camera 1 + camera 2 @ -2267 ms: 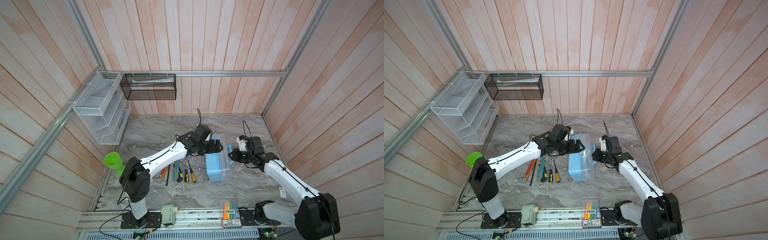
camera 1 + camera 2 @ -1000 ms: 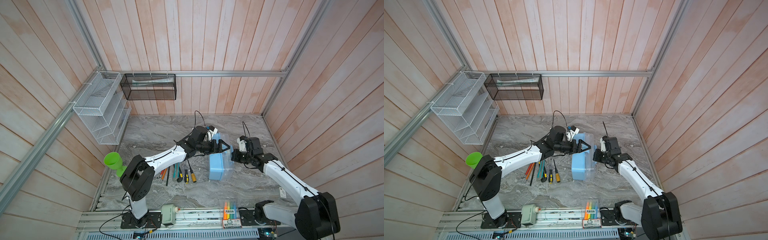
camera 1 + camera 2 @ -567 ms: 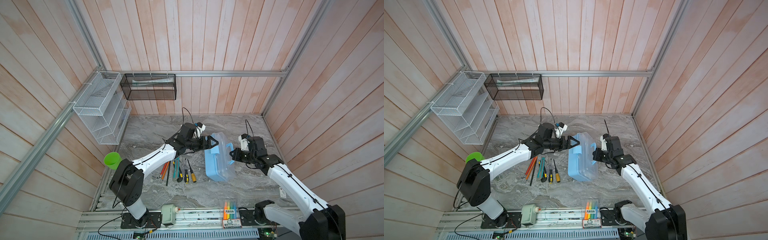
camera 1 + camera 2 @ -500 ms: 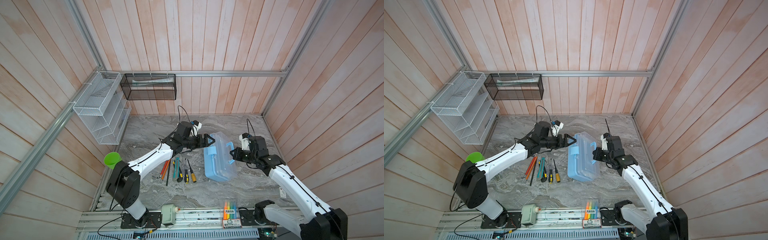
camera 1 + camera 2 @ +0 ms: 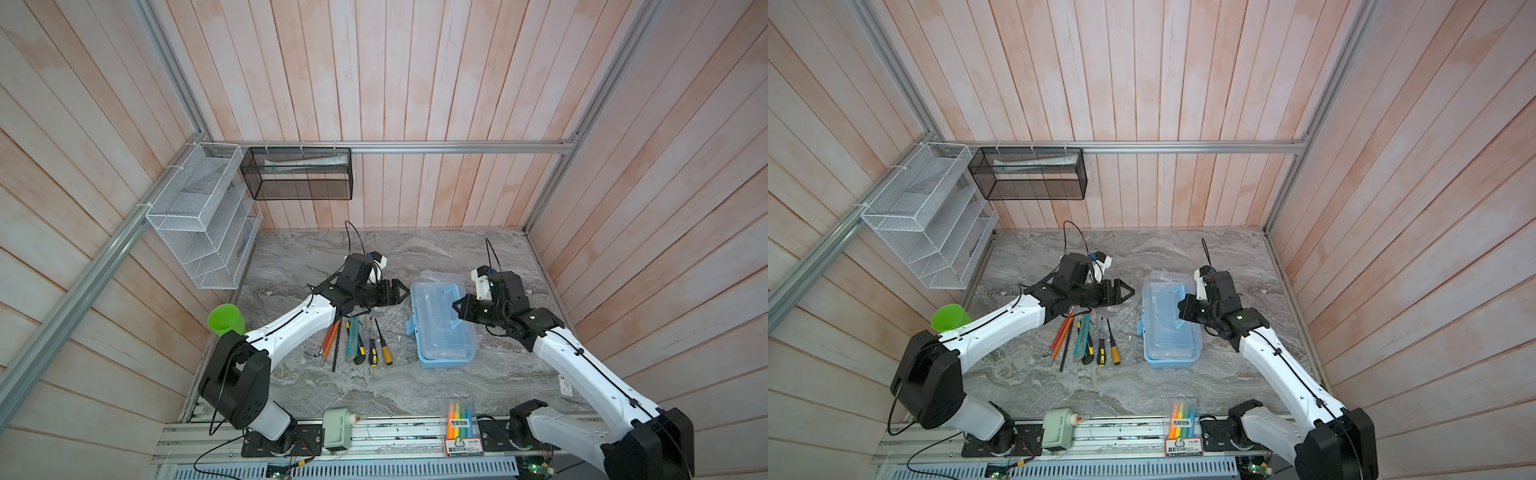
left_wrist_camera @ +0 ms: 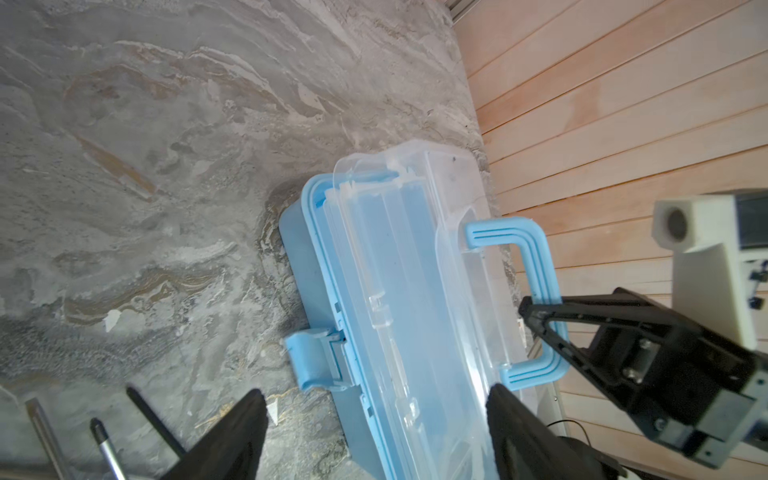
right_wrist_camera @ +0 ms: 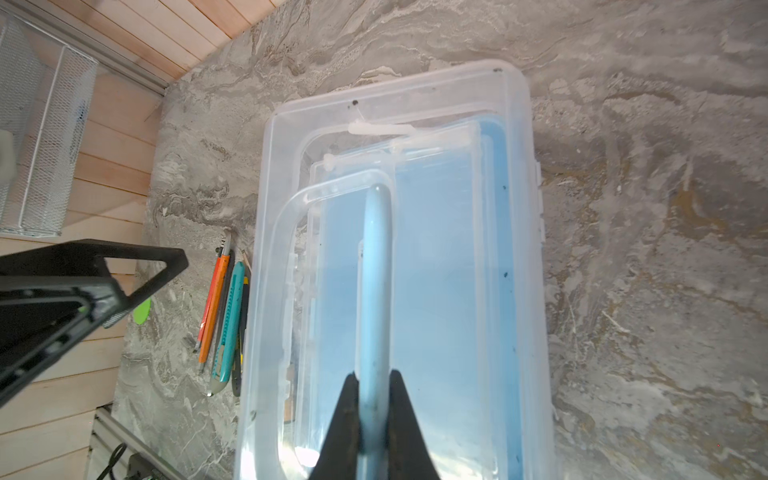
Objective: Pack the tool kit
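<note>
On the marble surface [image 5: 478, 257], the light-blue case [image 5: 440, 328] lies lid-up, right of centre, with the loose hand tools [image 5: 357, 340] in a row to its left. Right tool [image 7: 372, 399] clamped on the case's blue handle [image 7: 376, 266]. Left tool [image 5: 401, 291] spread wide, holding nothing, just beside the case's left edge.

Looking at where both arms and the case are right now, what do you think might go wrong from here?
1. The right gripper pinches only the blue handle; the handle may pivot or slip, so the tool case could swing or shift.
2. The front latch looks flipped out; a pull on the handle could lift the clear lid, not the case.
3. The left gripper, jaws open, sits beside the case above the loose tools and could scatter them.
</note>
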Tool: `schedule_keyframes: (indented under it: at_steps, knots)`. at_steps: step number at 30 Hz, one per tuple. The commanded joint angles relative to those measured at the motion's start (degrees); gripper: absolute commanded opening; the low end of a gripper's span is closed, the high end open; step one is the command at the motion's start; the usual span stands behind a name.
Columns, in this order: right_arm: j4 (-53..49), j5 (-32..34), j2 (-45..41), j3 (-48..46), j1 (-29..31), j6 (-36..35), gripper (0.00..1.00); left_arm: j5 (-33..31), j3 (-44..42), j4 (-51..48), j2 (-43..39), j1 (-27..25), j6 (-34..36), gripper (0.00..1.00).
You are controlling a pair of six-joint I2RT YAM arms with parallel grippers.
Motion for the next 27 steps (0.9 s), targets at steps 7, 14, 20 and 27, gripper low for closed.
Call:
schedule_keyframes:
  at_steps: [7,14,20,27]
  knots:
    - [3.73,-2.51,-1.21,0.31,-1.47,0.53,0.0,-5.49,0.13,-1.2,5.49,-3.08,3.11,0.76]
    - [5.73,-12.23,-5.01,-2.01,-8.41,1.26,0.0,-5.09,0.53,-0.67,8.73,-3.55,2.57,0.68]
    - [6.48,-16.53,-6.39,-3.64,-11.23,1.73,0.0,-5.24,1.24,-0.63,10.25,-3.68,3.71,0.63]
    - [7.07,-17.59,-7.69,-5.17,-11.54,2.22,0.0,-4.81,1.72,1.32,11.64,-4.8,4.97,0.62]
